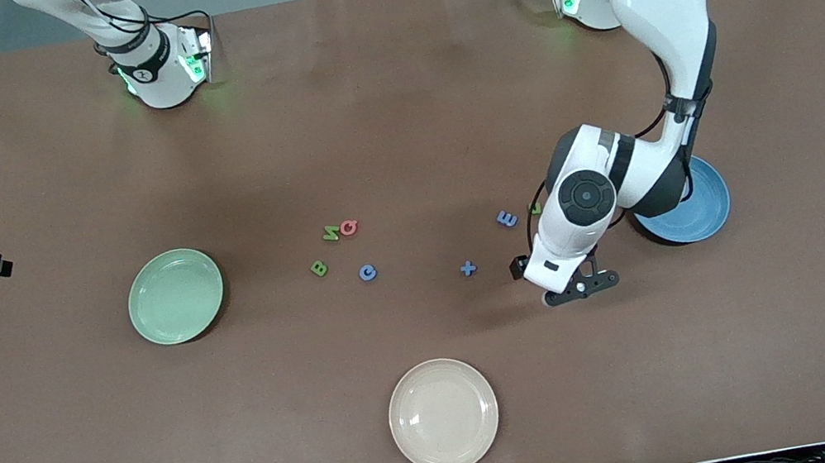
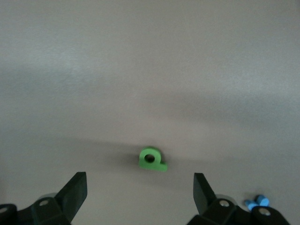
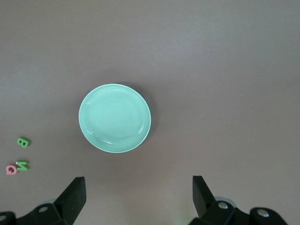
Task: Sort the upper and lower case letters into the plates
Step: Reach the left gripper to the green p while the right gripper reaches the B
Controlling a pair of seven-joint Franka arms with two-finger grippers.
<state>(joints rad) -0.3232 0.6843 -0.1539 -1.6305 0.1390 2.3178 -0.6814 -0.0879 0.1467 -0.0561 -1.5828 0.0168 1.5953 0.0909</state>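
Note:
My left gripper (image 1: 579, 286) is open and empty, low over the table beside the blue plate (image 1: 697, 205), which the left arm partly hides. In the left wrist view its fingers (image 2: 75, 190) stand wide apart, with a green letter p (image 2: 152, 159) lying on the table just ahead of them and a blue letter (image 2: 257, 202) off to one side. Green N (image 1: 331, 233), red Q (image 1: 349, 228), green B (image 1: 319, 268) and blue C (image 1: 367, 272) lie mid-table. Blue t (image 1: 468, 267), blue e (image 1: 507, 218) and green u (image 1: 534, 208) lie near the left arm. My right gripper (image 3: 138, 187) is open, high over the pale green plate (image 3: 115, 118).
A cream-beige plate (image 1: 443, 415) sits near the table's edge closest to the front camera. The pale green plate (image 1: 176, 296) lies toward the right arm's end. Both arm bases stand along the edge farthest from the front camera.

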